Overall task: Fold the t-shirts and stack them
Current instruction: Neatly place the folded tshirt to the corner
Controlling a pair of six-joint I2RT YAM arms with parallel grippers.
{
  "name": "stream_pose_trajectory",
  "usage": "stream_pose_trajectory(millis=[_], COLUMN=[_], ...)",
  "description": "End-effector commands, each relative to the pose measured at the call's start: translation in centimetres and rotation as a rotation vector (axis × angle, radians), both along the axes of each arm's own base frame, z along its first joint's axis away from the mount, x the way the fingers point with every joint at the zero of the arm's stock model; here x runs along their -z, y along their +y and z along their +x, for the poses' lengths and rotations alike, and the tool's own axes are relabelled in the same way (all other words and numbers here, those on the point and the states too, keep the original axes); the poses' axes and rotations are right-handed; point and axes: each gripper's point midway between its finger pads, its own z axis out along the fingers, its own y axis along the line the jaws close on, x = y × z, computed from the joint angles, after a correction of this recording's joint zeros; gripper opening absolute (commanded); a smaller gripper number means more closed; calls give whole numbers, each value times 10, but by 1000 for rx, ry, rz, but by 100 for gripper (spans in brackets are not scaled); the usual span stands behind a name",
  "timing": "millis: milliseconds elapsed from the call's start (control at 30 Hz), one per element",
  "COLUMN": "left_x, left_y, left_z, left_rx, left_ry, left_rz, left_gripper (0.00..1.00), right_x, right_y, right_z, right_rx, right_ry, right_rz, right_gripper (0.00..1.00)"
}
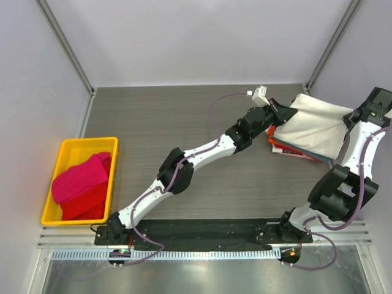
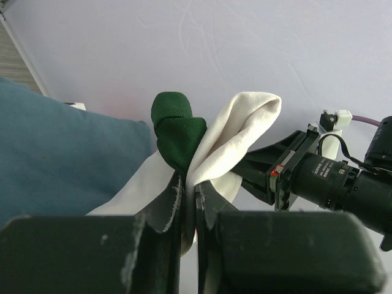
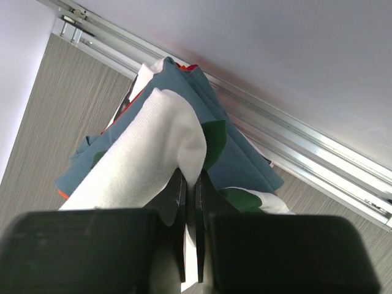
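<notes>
Left end effector and right end effector are each clamped on an edge of the cream shirt, held over the stack at your desk's far right; red shirts lie bunched in the bin, so you are partway.

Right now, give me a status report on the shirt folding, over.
Both shut on the cream-white shirt: left gripper, right gripper. It's stretched between them over the stack, far right. Nothing seen blocking; red shirts in the yellow bin, far left.
</notes>
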Motion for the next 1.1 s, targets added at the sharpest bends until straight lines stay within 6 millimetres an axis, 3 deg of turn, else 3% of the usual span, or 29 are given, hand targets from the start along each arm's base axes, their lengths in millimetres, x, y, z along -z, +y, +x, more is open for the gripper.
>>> stream_pose_trajectory(millis=[0, 133, 167, 233, 300, 367, 400, 500, 533, 600, 633, 667, 700, 733, 800, 867, 1000, 1033, 1067], left_x=[-96, -96, -85, -82, -57, -52, -31, -17, -12, 0, 3, 8, 5, 11, 7, -13, -48, -44, -73], left_y=[35, 41, 40, 45, 45, 51, 48, 49, 51, 54, 58, 61, 64, 70, 79, 99, 127, 131, 137], left_z=[10, 21, 28, 41, 56, 68, 75, 84, 88, 95, 99, 103, 105, 115, 125, 139, 147, 149, 139], left_rx=[-97, -148, -163, -189, -206, -229, -233, -272, -289, -337, -363, -389, -408, -426, -427, -433, -432, -422, -400], left_ry=[-92, -90, -78, -77, -44, -36, -6, -2, 2, 13, 10, 10, -5, -12, -25, -49, -113, -110, -136], left_rz=[-148, -149, -137, -149, -150, -190, -189, -199, -197, -185, -183, -181, -191, -170, -166, -171, -138, -110, -126], left_gripper=[0, 0, 0, 0, 0, 1, 1, 1, 3, 17, 42, 56, 67, 79, 82, 86, 84, 81, 80], right_x=[-35, -26, -20, -16, -10, -8, -5, -1, 6, 12, 18, 27, 31, 35, 34, 28, -10, -17, -22], right_y=[-27, -29, -30, -31, -34, -33, -35, -41, -43, -45, -45, -46, -48, -49, -54, -57, -47, -41, -36], right_z=[-4, 7, 10, 12, 14, 18, 21, 27, 29, 36, 40, 46, 48, 51, 61, 65, 69, 70, 71], right_rx=[77, 62, 61, 64, 74, 72, 73, 79, 82, 67, 70, 68, 76, 88, 72, 67, 30, 14, -2], right_ry=[-74, -70, -64, -62, -58, -68, -70, -74, -65, -65, -64, -59, -60, -67, -84, -94, -139, -145, -147], right_rz=[-98, -70, -58, -54, -46, -34, -28, -33, -25, -11, 7, 28, 37, 48, 40, 26, -26, -35, -40], right_gripper=[1, 1, 1, 1, 1, 1, 1, 1, 1, 7, 20, 36, 69, 83, 90, 90, 89, 85, 82])
